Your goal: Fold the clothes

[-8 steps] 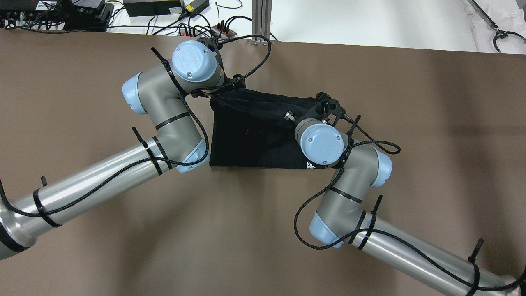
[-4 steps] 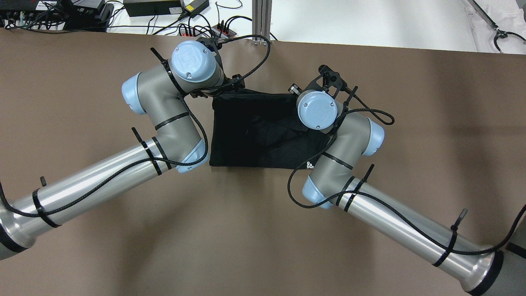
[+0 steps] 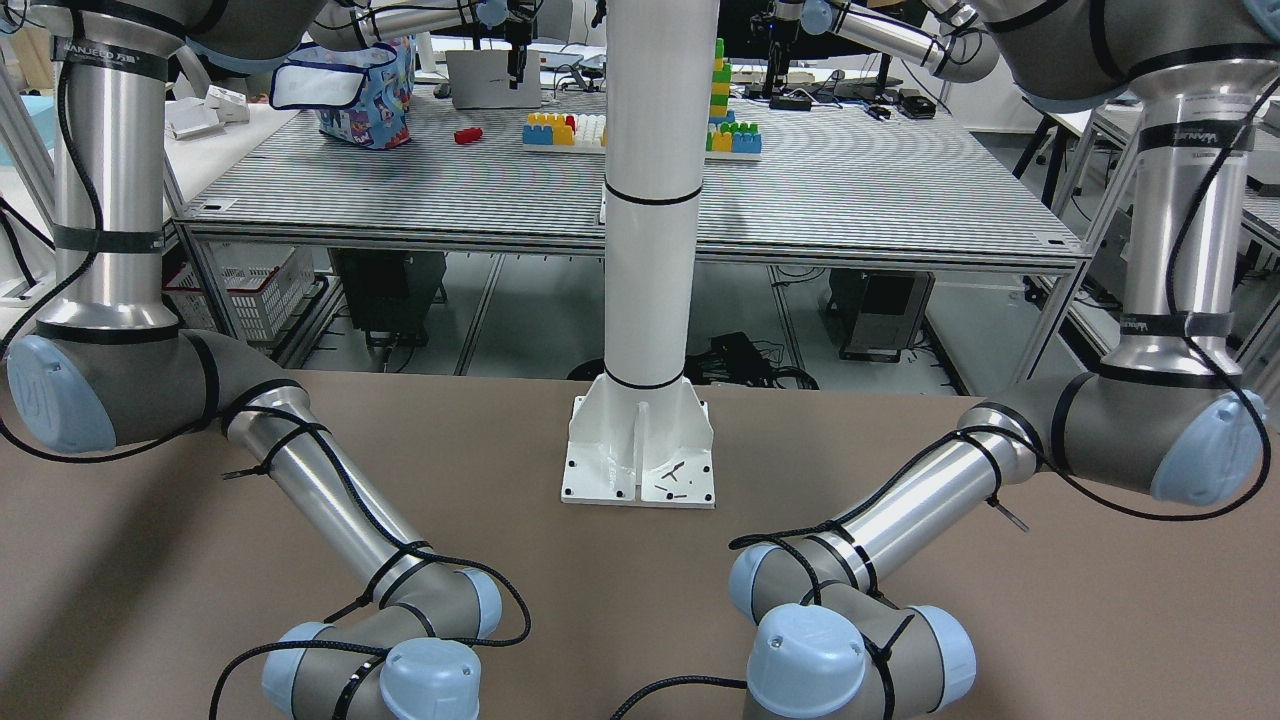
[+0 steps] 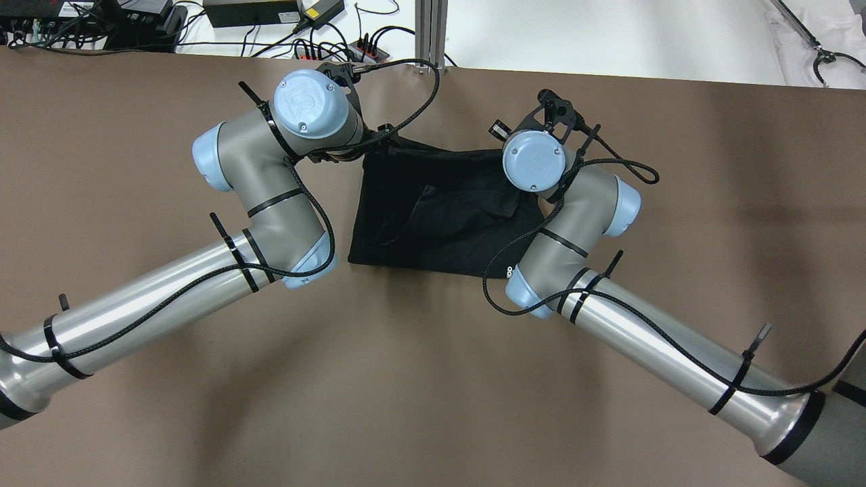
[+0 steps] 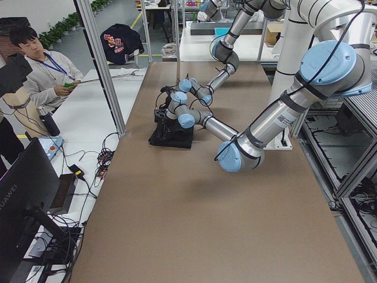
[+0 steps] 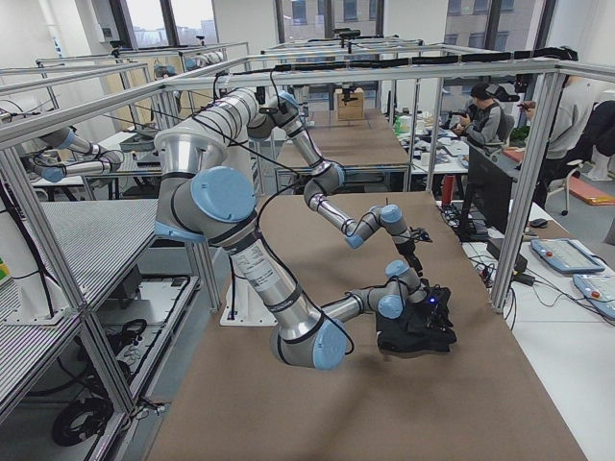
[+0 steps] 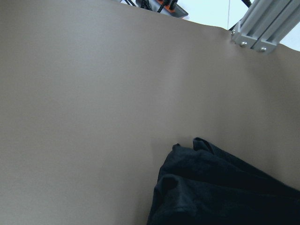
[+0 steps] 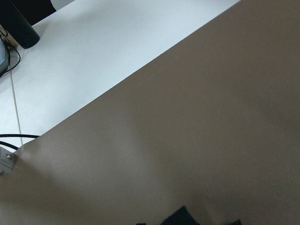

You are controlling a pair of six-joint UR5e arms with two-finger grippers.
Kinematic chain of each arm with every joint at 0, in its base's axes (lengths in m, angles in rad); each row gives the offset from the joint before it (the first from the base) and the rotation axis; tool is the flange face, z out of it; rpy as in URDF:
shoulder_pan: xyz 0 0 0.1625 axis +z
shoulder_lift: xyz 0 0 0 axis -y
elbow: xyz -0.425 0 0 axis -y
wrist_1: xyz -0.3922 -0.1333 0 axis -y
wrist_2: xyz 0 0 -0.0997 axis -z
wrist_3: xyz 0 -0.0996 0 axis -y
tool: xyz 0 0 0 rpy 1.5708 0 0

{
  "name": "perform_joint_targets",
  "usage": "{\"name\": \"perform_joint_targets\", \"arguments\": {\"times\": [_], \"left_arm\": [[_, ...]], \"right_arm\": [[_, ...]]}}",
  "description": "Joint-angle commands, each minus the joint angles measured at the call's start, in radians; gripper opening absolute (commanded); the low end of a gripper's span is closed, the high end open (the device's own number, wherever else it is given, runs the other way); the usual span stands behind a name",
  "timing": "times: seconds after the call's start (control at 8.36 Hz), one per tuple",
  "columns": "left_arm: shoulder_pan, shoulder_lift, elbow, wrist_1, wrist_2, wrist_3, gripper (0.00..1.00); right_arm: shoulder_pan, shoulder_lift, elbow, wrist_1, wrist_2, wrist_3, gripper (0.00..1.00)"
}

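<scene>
Black clothes (image 4: 433, 210) on tabletop (image 4: 406, 379), middle of the far edge, between the two arms. Near hem flat and straight. Far half creased, with a loose flap lying skewed across the middle.

Risks, as I judge them:
- Far edge is bunched at the left corner, as the left wrist view shows. A grip on one layer only would drag the fold crooked.
- Uneven release by the two arms would leave the skewed flap pressed into the fold.
- Right arm's cable (image 4: 497, 260) hangs over the cloth's near right corner and could catch it and pull it.
- Both wrists are close over one small piece, so they could bump each other.

Left tool (image 4: 365, 145) is at the far left corner, right tool (image 6: 428, 307) at the far right corner. Both sit beneath their wrists, and neither wrist view shows its fingers, so I cannot tell whether they are wide, narrow or holding fabric.
</scene>
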Motion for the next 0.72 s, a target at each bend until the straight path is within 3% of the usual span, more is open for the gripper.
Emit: {"name": "perform_joint_targets", "arguments": {"times": [0.0, 0.24, 0.6], "left_arm": [[-0.001, 0.046, -0.080, 0.005, -0.038, -0.001, 1.00], [-0.021, 0.141, -0.191, 0.006, -0.064, 0.008, 1.00], [-0.115, 0.371, -0.323, 0.016, -0.064, 0.274, 1.00]], "right_arm": [[0.019, 0.028, 0.019, 0.001, 0.008, -0.221, 0.94], [0.021, -0.036, 0.094, -0.013, 0.052, -0.407, 0.94], [0.106, -0.307, 0.246, -0.019, 0.100, -0.864, 0.94]]}}
